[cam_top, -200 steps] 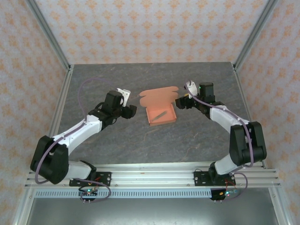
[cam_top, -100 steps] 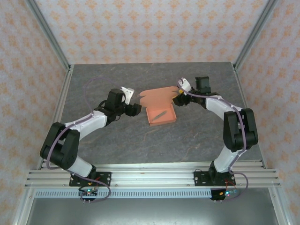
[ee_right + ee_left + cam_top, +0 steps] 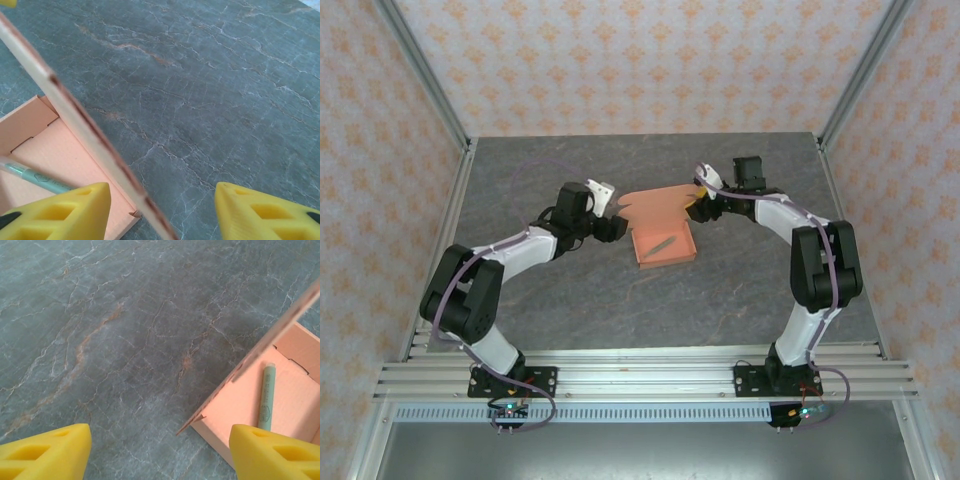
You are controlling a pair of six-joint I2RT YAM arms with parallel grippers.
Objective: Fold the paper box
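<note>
The paper box (image 3: 677, 254) is a salmon-orange shallow tray at the table's centre, its lid flap (image 3: 658, 205) raised at the back. A thin green pen (image 3: 663, 244) lies inside. My left gripper (image 3: 617, 226) is at the box's left side. In the left wrist view that gripper (image 3: 160, 442) is open, with the box's near corner (image 3: 210, 422) just inside its right finger (image 3: 272, 452). My right gripper (image 3: 699, 203) is at the flap's right end. It (image 3: 162, 202) is open, and the flap's edge (image 3: 75, 112) runs between its fingers, close to the left finger (image 3: 60, 212).
The grey marbled tabletop (image 3: 570, 290) lies bare around the box. Aluminium frame posts (image 3: 425, 75) and patterned walls (image 3: 640, 60) enclose the table on three sides. A rail (image 3: 640, 380) with both arm bases runs along the near edge.
The left arm reached right and forward until its gripper met the box's left side. The right gripper moved in onto the flap's right end, and its jaws have narrowed somewhat.
</note>
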